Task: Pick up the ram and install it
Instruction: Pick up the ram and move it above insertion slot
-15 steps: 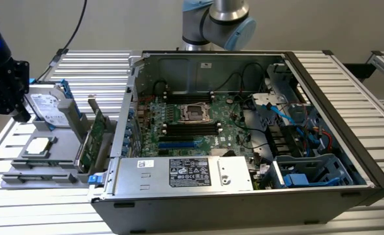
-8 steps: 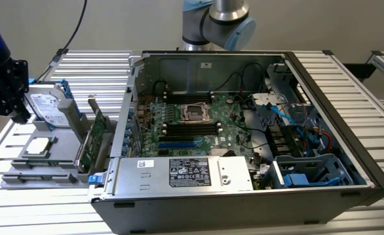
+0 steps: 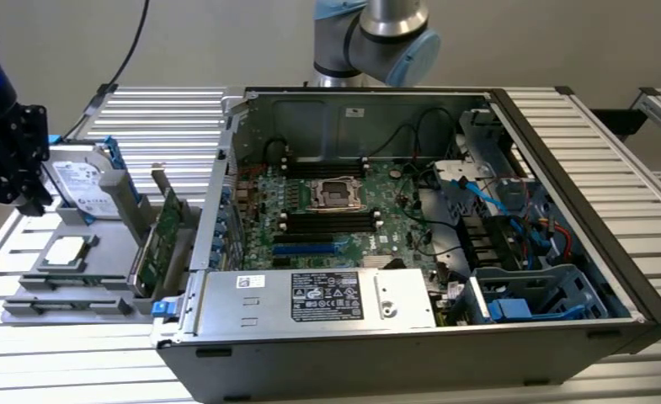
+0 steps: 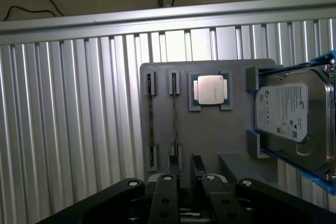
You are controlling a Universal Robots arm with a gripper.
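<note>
Slatted aluminium counter (image 4: 68, 119) with a grey parts tray (image 4: 210, 129) on it. The ram (image 4: 174, 114) stands on edge in a tray slot, just ahead of my claw (image 4: 188, 182). The claw is spread and empty, and the stick's long axis runs parallel to the gap between the fingers, slightly off to one side.

The pincer (image 3: 21, 195) hangs above a grey tray (image 3: 27, 290) beside the open computer case (image 3: 364, 370).
</note>
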